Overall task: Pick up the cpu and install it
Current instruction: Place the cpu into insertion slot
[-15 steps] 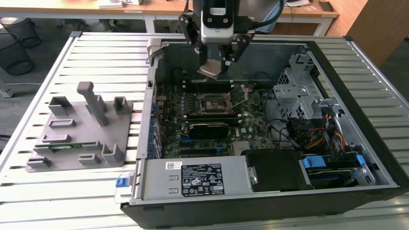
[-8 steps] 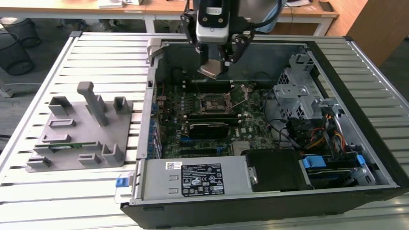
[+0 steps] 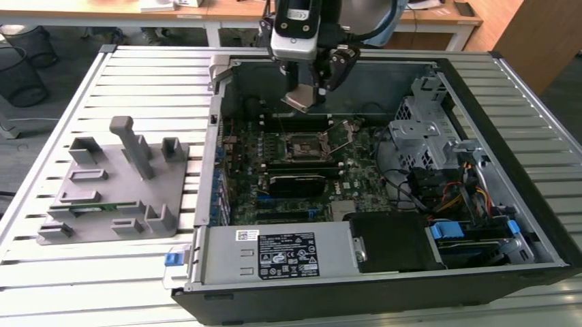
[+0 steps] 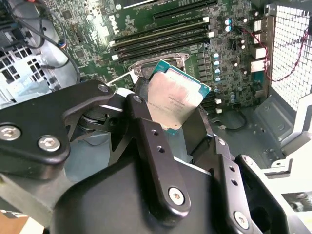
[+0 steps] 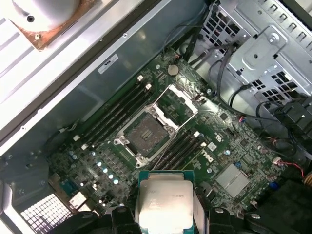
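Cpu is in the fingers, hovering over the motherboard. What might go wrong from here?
The cpu looks tilted in the exterior view; lowered like that, it may seat crooked in the open socket and damage its contacts.
The raised load frame beside the socket could catch the fingers on descent.
The gripper pinches only the chip's edges, so a bump might shift it.

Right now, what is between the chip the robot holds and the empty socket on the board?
Nothing but air. In the exterior view the gripper holds the chip above the board, apart from the open socket, with no part in the gap.
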Robot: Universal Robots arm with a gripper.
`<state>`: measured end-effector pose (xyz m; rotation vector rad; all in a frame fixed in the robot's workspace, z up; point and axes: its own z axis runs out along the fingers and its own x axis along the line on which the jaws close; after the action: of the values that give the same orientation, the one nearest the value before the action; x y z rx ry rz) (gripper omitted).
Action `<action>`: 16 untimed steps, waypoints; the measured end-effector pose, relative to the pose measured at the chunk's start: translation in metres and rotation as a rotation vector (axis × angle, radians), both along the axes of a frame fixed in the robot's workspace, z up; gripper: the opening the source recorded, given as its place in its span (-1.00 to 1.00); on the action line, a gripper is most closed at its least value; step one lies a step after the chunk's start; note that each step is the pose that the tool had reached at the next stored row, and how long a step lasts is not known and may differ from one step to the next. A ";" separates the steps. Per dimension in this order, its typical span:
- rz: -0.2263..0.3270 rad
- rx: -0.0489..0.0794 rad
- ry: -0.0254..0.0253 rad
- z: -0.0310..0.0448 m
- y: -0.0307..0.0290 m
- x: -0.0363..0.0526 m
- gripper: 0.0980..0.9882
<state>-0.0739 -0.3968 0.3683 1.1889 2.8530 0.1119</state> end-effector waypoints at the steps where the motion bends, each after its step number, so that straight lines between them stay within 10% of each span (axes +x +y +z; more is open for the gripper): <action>1: -0.011 0.000 -0.0001 0.0000 0.0001 0.0000 -0.04; 16: -0.174 -0.001 -0.0009 -0.0004 0.0018 0.0000 -0.04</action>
<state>-0.0739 -0.3950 0.3679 1.4284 2.7329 0.1031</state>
